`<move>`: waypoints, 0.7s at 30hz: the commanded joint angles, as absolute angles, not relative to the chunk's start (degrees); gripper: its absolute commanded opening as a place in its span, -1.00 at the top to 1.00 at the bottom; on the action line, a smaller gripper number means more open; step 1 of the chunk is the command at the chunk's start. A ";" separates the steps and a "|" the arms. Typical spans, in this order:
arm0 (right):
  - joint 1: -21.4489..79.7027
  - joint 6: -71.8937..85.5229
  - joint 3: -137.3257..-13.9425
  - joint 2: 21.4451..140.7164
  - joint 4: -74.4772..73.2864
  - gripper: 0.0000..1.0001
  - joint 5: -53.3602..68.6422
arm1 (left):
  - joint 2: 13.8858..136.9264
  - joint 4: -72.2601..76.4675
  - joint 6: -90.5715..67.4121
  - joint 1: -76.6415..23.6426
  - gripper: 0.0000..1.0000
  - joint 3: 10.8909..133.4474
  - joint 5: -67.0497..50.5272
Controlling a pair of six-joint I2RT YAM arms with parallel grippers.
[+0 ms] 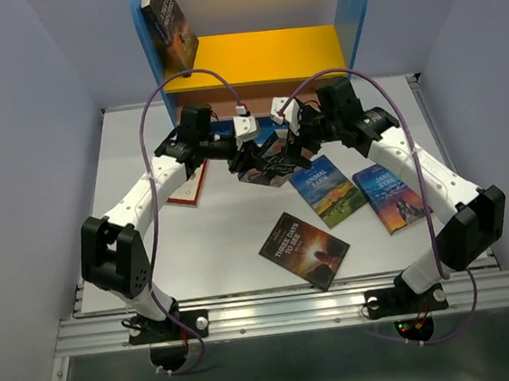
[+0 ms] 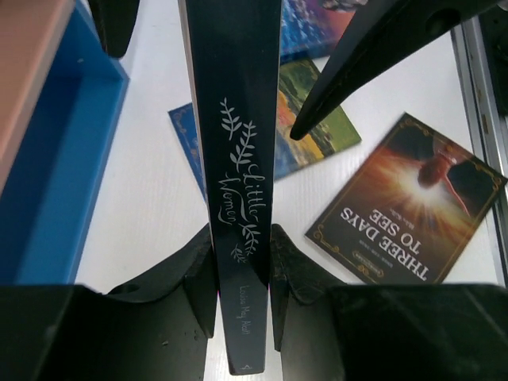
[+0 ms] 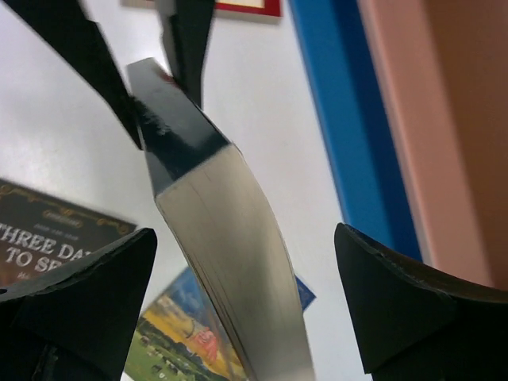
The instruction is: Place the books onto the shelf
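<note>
Clamping the "Little Women" book (image 2: 238,119) by its spine, the left gripper (image 2: 244,266) holds it above the table (image 1: 221,221) near the shelf (image 1: 359,16); the right gripper (image 3: 244,238) stands wide, flanking the page edge.

Lab cell: aluminium rail (image 1: 286,313), plain walls (image 1: 12,134)

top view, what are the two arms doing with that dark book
The left gripper is shut on a dark paperback titled Little Women, held on edge over the white table. The right gripper stands open around its page edge, not touching. A dark brown book leans on the yellow board of the blue-sided shelf; the Three Days to See paperback and three others lie on the table.
</note>
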State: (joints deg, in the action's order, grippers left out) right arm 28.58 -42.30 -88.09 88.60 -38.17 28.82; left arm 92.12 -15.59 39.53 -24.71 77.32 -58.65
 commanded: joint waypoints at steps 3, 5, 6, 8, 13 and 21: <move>28.83 -31.39 -85.08 81.84 -19.29 -1.00 10.15 | 84.39 12.00 19.46 -24.87 1.00 72.17 -51.61; 28.83 -27.19 -84.03 78.60 -15.14 -1.00 6.52 | 82.98 15.10 16.89 -24.87 1.00 69.63 -48.10; 28.83 -26.11 -83.07 77.36 -13.46 -1.00 3.72 | 81.23 17.21 13.48 -24.87 1.00 68.65 -46.77; 28.83 -22.35 -81.31 72.72 -7.50 -1.00 0.81 | 79.29 21.43 11.35 -24.87 1.00 66.55 -43.27; 28.83 -14.60 -74.54 62.43 6.30 -1.00 -8.16 | 74.37 25.83 6.25 -24.87 1.00 65.74 -33.59; 28.83 -10.55 -70.32 58.09 6.68 -1.00 -10.71 | 74.09 29.62 1.06 -24.87 1.00 74.34 -22.86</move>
State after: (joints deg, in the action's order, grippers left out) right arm 28.58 -13.63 -72.51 56.95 3.40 -6.31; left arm 75.68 18.28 4.67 -24.67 66.41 -29.80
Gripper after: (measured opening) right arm 0.998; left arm 0.367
